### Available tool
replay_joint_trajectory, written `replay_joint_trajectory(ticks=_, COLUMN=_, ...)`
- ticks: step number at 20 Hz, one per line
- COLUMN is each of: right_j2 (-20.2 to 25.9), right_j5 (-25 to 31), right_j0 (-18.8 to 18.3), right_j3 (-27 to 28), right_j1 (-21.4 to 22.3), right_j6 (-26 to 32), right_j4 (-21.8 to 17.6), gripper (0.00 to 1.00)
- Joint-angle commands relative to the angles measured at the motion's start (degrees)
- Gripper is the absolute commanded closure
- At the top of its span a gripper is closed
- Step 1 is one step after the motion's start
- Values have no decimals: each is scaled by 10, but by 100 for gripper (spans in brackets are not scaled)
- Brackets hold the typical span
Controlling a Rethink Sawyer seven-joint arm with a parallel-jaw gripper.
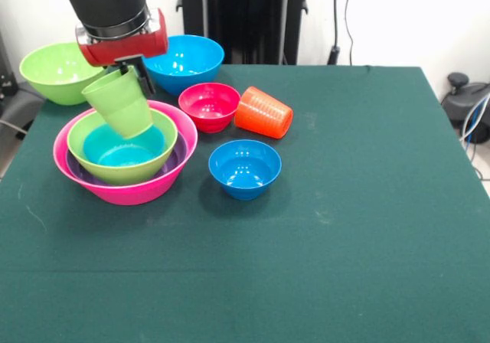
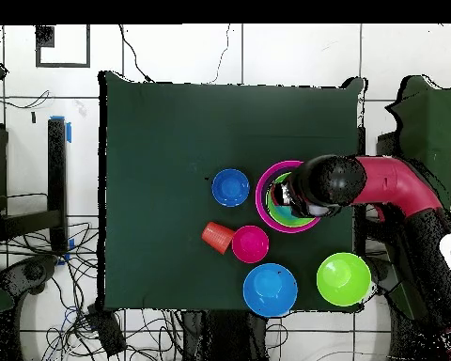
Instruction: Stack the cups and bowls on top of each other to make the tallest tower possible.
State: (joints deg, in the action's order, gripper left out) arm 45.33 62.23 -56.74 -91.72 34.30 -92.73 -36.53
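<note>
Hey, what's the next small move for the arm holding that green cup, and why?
Probably lower the lime-green cup straight down into the teal bowl and level it. The pincer holds it tilted just above the nested bowls, with the teal bowl innermost and bare beneath it.

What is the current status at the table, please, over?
Gripper shut on lime-green cup, tilted above the nested stack: teal bowl in green, purple, pink bowl. Orange cup on its side beside red bowl. Nothing blocking.
</note>
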Motion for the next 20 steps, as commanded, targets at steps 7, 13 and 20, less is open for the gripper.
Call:
replay_joint_trajectory(ticks=7, right_j2=18, right_j5=24, right_j0=7, right_j3=36, right_j1=-36, right_j6=227, right_j4=-47, gripper=100)
replay_joint_trajectory(ticks=13, right_j2=20, right_j5=11, right_j0=-1, right_j3=35, right_j1=-42, right_j6=226, right_j4=-53, gripper=100)
replay_joint_trajectory(ticks=20, right_j2=23, right_j5=1, right_j0=-6, right_j3=38, right_j1=-50, right_j6=228, right_j4=-56, gripper=100)
